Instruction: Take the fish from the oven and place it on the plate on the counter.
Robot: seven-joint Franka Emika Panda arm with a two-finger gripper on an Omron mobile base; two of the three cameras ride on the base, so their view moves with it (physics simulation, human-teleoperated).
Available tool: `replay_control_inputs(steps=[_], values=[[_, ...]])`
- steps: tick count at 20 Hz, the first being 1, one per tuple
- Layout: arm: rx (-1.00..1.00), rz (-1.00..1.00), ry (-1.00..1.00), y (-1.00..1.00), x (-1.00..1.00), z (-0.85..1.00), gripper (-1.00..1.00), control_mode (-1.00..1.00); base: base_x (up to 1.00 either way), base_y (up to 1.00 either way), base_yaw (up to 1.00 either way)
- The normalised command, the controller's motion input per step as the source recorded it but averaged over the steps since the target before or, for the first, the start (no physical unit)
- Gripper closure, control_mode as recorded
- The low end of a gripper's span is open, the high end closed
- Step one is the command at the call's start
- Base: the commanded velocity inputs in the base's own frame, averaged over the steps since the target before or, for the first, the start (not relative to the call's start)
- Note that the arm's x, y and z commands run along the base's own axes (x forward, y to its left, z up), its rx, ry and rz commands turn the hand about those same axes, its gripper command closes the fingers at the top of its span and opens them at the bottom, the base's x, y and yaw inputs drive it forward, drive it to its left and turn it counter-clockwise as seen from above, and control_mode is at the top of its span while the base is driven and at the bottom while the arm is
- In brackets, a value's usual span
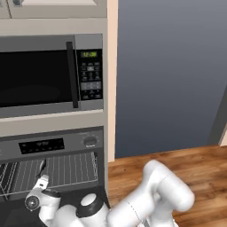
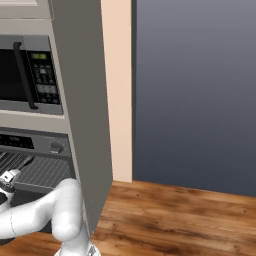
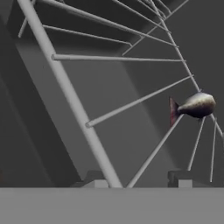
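The robot's gripper (image 3: pixel 138 180) reached into the open oven (image 1: pixel 53 146), its two dark fingertips (image 3: pixel 180 178) standing apart with nothing between them. Just past them ran the wire rack (image 3: pixel 109 109), a thick front bar crossing the hand view on a slant and thin wires fanning away from it. The fish (image 3: pixel 194 106), small and dark grey with a reddish tail fin, lay on those wires off to the side of the fingertips, clear of both.

From the left base view the hand (image 1: pixel 41 184) sat low at the front edge of the rack (image 1: pixel 66 170), inside the oven's mouth, with the white arm (image 1: pixel 150 199) folding back toward the lower right corner. Above the opening ran the oven's black display strip (image 1: pixel 41 145) and a round knob (image 1: pixel 90 141).

Over the oven sat the microwave (image 1: pixel 44 75), its dark window shut and its keypad (image 1: pixel 91 75) showing a green readout. To the right, a pale cabinet side (image 1: pixel 112 80) met a blue-grey wall (image 1: pixel 173 71) and a wooden floor (image 1: pixel 199 164).
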Motion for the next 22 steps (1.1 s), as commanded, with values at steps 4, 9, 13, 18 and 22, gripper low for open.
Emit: replay_control_inputs(steps=[4,9,13,18,22], values=[[0.0,-0.08,0.0,-0.18,-1.0,-1.0,1.0,-1.0,0.0,0.0,0.0],[0.0,-0.07,0.0,-0.18,-1.0,-1.0,1.0,-1.0,0.0,0.0,0.0],[0.0,-0.06,0.0,-0.15,-1.0,-1.0,1.0,-1.0,0.0,0.0,0.0],[0.0,-0.05,0.0,-0.13,-1.0,-1.0,1.0,-1.0,0.0,0.0,0.0],[0.0,-0.03,0.0,-0.15,-1.0,-1.0,1.0,-1.0,0.0,0.0,0.0]])
